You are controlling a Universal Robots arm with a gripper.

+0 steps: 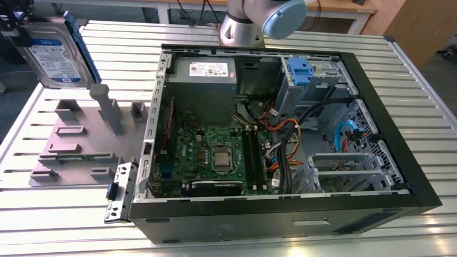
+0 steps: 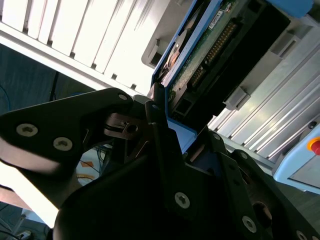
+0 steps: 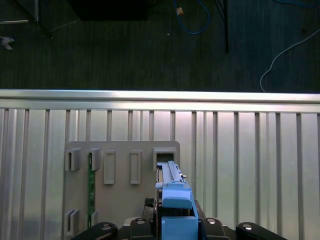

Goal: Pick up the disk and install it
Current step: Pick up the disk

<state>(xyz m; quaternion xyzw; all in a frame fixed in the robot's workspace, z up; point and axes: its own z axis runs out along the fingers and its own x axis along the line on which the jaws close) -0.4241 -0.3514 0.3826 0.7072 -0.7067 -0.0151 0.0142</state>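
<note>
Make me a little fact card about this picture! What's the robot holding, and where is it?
Held thing: disk, silver with a blue frame
Tool: shut on the disk's blue frame
Disk place: lifted, at the exterior view's left, outside the computer case
Beneath it: grey holder plate on the slatted table
Case: open, insides showing

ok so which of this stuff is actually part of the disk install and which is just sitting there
In the job: disk, held in the hand; drive bay with blue latch; computer case.
Just there: power supply, motherboard, cables, grey slotted tray.
</note>
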